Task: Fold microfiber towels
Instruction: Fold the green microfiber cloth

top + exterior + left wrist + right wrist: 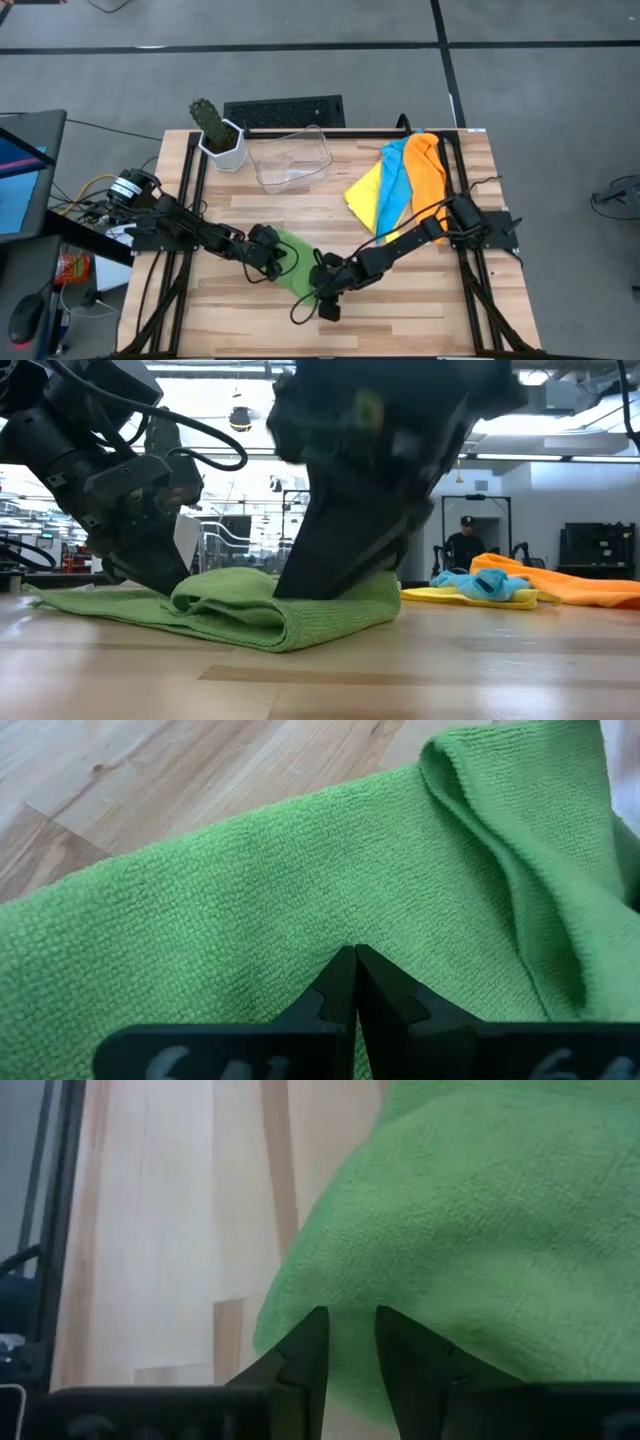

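A green microfiber towel (293, 262) lies folded on the wooden table, its rounded fold (290, 630) toward the near edge. My left gripper (355, 960) is shut, its tips on the towel's top at the left side. My right gripper (350, 1332) is at the towel's near right edge (300, 1280). The yellow (365, 195), light blue (395, 185) and orange (428, 170) towels lie overlapping at the far right, untouched. My left gripper presses its shut fingertips (342, 970) down on the green towel's upper layer (300, 910), slanting from the table's left. The cloth lies flat on the table, with a raised fold (205, 598) beside the tips. Whether any cloth is nipped between them I cannot tell. My right gripper has its two fingers (305, 1345) astride the towel's rounded edge (345, 1355), slanting down from the right. Green cloth shows in the narrow gap between them. The towel stays on the table; I cannot tell whether the fingers have hold of it.
A clear plastic bin (290, 160) and a potted cactus (218, 135) stand at the far side of the table. Bare wood (420, 300) lies near the front edge on the right. A person (462, 545) shows in the room behind.
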You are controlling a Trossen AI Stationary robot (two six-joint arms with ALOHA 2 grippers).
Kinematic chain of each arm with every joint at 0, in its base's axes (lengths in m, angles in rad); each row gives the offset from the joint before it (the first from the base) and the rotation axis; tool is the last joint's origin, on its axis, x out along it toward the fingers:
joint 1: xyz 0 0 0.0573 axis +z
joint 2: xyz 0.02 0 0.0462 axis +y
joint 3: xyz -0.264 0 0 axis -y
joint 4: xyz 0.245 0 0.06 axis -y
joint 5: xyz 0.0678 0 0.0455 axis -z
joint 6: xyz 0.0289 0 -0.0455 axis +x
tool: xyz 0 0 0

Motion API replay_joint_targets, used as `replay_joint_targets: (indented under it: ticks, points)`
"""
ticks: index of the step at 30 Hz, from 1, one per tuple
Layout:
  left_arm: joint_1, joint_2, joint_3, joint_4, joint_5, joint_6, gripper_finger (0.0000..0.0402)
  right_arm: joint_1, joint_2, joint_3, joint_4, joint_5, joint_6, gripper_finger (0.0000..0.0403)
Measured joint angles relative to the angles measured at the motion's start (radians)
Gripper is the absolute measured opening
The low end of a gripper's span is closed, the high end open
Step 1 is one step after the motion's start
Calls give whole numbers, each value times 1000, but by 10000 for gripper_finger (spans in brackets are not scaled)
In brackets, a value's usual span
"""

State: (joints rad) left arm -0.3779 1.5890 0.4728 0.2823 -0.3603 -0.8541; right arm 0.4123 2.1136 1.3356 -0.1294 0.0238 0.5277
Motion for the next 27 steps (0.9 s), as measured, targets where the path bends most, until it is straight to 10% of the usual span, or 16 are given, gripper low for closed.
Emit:
replay_joint_targets:
  ticks: [27]
  points:
    - [30, 0, 0, 69, -2, -35, 0, -27, -16, 52, 117, 113, -190, 114]
